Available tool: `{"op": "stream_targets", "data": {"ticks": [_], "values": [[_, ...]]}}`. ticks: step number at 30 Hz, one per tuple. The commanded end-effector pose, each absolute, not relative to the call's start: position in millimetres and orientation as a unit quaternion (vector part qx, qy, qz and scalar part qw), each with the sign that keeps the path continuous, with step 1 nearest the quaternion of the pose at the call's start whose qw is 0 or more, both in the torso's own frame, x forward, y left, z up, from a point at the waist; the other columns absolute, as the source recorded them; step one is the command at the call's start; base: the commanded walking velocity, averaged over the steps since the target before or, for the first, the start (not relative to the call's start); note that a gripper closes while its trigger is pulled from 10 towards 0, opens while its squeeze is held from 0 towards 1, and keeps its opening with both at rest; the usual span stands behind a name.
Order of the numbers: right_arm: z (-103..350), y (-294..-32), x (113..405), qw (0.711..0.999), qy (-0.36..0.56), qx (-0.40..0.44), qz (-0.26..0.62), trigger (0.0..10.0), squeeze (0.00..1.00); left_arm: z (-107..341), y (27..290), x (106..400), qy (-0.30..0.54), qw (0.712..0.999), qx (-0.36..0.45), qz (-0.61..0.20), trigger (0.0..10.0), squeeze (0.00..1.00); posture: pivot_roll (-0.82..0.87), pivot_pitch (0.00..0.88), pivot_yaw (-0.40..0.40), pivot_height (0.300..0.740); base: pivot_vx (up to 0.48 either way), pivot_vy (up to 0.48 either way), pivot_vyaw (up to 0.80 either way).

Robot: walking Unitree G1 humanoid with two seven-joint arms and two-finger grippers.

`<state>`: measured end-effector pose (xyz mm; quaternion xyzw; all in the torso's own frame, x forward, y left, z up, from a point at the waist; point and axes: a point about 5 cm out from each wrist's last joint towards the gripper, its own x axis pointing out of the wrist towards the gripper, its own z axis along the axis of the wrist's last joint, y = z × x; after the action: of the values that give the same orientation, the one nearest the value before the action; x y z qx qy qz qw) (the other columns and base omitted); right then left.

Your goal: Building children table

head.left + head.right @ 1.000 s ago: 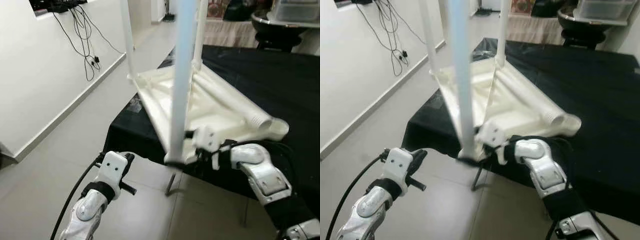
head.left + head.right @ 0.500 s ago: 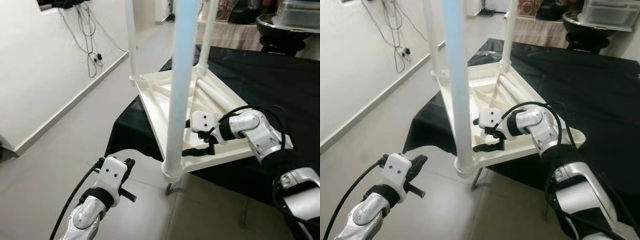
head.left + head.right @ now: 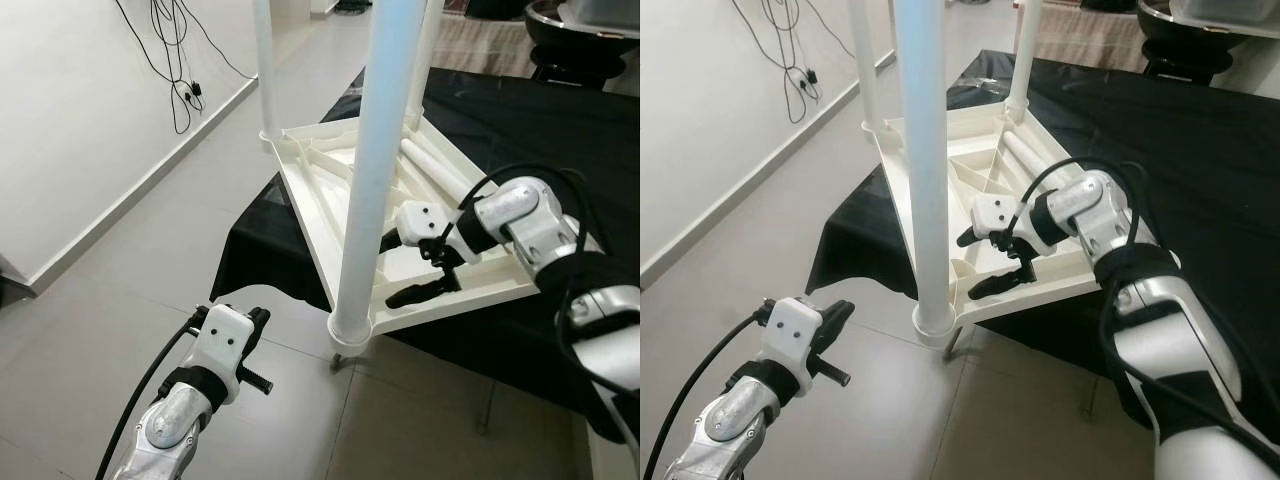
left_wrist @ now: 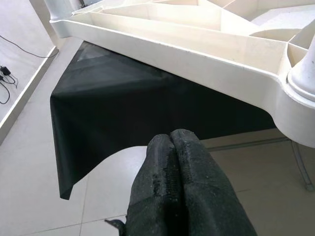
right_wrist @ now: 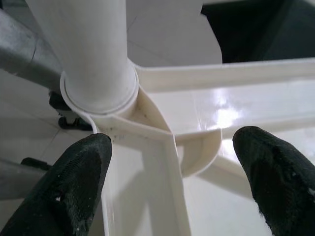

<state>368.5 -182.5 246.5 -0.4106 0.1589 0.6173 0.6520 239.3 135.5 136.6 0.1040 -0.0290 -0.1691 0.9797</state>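
Observation:
The white children's table lies upside down on a black-covered table. Three white legs stand up from it: the near one at the front corner and two at the back. A loose white leg lies inside the frame. My right gripper is open, its fingers wide apart over the ribbed underside just right of the near leg's socket, holding nothing. My left gripper hangs at about table height over the floor in front of the table, with its fingers pressed shut and empty.
The upturned table's near corner overhangs the black cloth's front edge. Grey tiled floor lies to the left, bounded by a white wall with hanging cables. A dark stool or bowl stands at the far right.
My right gripper has drawn back from the near leg's base to over the table's underside, and stands open. The left arm has stayed put. The camera has shifted a little.

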Motion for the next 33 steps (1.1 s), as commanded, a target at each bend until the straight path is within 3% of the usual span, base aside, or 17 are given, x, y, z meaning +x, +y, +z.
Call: {"op": "stream_targets", "data": {"ticks": [1,8,23,24,26,27,33], "values": [[247,-186,368,0.646,0.168,-0.415,0.618,10.0,0.00,135,136,236,-0.022,0.979,0.105,-0.171,10.0,0.00,0.12,0.176,-0.007,0.740,0.000,0.000,0.00],[238,-213,361,0.611,0.245,-0.441,0.610,10.0,0.00,136,136,236,-0.022,0.979,0.105,-0.171,10.0,0.00,0.12,0.180,-0.010,0.740,0.000,0.000,0.00],[218,-230,364,0.603,0.274,-0.519,0.540,10.0,0.00,137,137,238,-0.022,0.979,0.107,-0.171,10.0,0.00,0.12,0.180,-0.005,0.740,0.000,0.000,0.00],[214,-228,365,0.602,0.268,-0.528,0.535,8.9,0.00,137,137,238,-0.022,0.979,0.107,-0.170,10.0,0.00,0.11,0.180,-0.004,0.740,0.000,0.000,0.00],[214,-228,365,0.602,0.268,-0.528,0.535,8.9,0.00,137,137,238,-0.022,0.979,0.107,-0.170,10.0,0.00,0.11,0.180,-0.004,0.740,0.000,0.000,0.00],[207,-221,367,0.604,0.255,-0.536,0.532,0.0,0.00,137,137,238,-0.023,0.979,0.107,-0.170,10.0,0.00,0.12,0.179,-0.003,0.740,0.000,0.000,0.00],[199,-217,364,0.594,0.247,-0.537,0.545,0.0,0.00,138,137,239,-0.023,0.980,0.106,-0.169,10.0,0.00,0.11,0.180,-0.005,0.740,0.000,0.000,0.00]]}}
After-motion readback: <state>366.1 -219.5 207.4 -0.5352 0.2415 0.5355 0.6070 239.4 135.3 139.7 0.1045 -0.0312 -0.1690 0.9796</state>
